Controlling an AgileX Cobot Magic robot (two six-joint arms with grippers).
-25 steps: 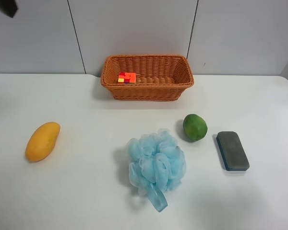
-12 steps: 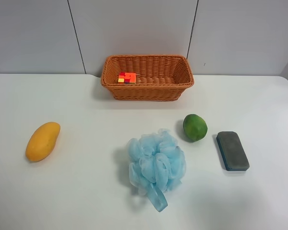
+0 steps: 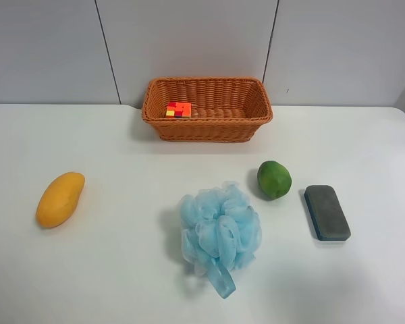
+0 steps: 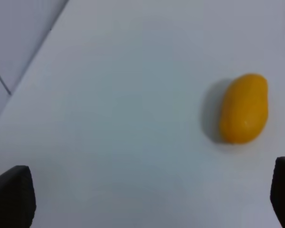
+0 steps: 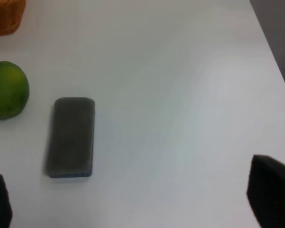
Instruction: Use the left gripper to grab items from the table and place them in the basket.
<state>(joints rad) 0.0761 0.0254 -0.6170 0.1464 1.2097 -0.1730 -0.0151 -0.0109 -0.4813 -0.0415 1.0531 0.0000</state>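
Note:
The orange-brown wicker basket [image 3: 207, 108] stands at the back of the white table [image 3: 121, 270] with the multicoloured puzzle cube [image 3: 178, 109] inside it. The mango [image 3: 59, 198] lies at the exterior view's left, the light-blue bath puff [image 3: 220, 231] in the middle, the green fruit [image 3: 274, 179] and the dark eraser block [image 3: 327, 212] at the right. The left gripper [image 4: 147, 194] is open and empty, high above the table and off to one side of the mango [image 4: 243, 108]. The right gripper [image 5: 135, 197] is open, above the eraser block [image 5: 72, 137] and green fruit [image 5: 7, 90]. No arm shows in the exterior view.
A grey panelled wall [image 3: 189, 40] runs behind the table. The table's edge [image 4: 33, 71] lies close to the left gripper's side, and the opposite edge [image 5: 270, 52] shows in the right wrist view. A corner of the basket [image 5: 4, 16] also shows there.
A dark part of the arm at the exterior view's top left corner has moved out of frame. The items have not moved.

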